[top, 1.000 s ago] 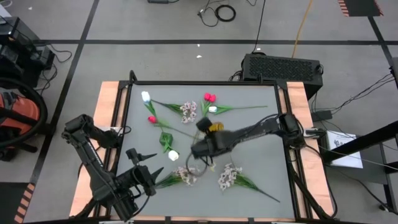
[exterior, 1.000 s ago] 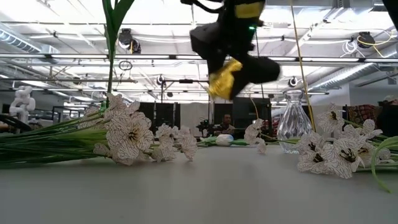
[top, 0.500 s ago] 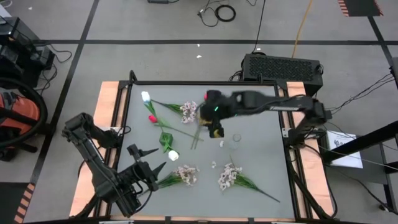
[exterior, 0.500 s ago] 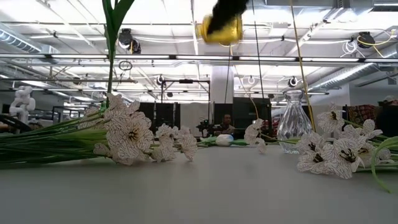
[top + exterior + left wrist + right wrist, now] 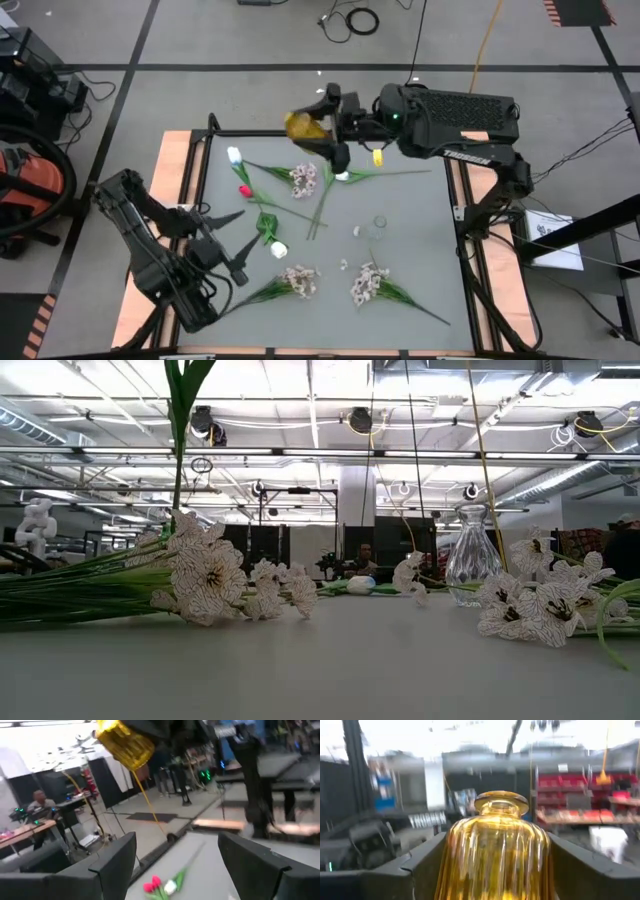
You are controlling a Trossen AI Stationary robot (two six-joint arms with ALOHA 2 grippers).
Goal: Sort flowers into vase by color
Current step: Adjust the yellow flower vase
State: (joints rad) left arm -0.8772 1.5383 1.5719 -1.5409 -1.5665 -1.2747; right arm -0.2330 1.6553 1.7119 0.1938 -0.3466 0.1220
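My right gripper (image 5: 318, 125) is high over the table's far edge, shut on an amber glass vase (image 5: 300, 127); the left wrist view shows that vase (image 5: 124, 741) too. My left gripper (image 5: 235, 237) hangs open and holds nothing over the near left part. On the grey table lie white tulips (image 5: 234, 155) (image 5: 278, 250), a pink tulip (image 5: 243, 191) and pale sprays (image 5: 303, 178) (image 5: 300, 280) (image 5: 368, 285). A clear glass vase (image 5: 378, 225) stands upright right of the middle. Pink tulips (image 5: 152, 884) show in the left wrist view. My right gripper pinches the amber vase's ribbed body (image 5: 457, 862) between its two fingers (image 5: 420, 865), one on each side. The vase's neck and mouth (image 5: 501, 800) stick out beyond the fingers. It is lifted clear, high above the table.
The clear vase (image 5: 472, 555) and sprays (image 5: 205, 575) (image 5: 540, 605) fill the low view's middle ground. Wooden rails edge the table (image 5: 178, 170). A black box (image 5: 455, 108) sits behind the far right corner. A pale spray lies at the near right.
My right gripper has risen steeply with the amber vase from over the table's middle toward the far edge, rolling as it went; vase and gripper have left the low view. My left gripper has risen a little and turned, staying open.
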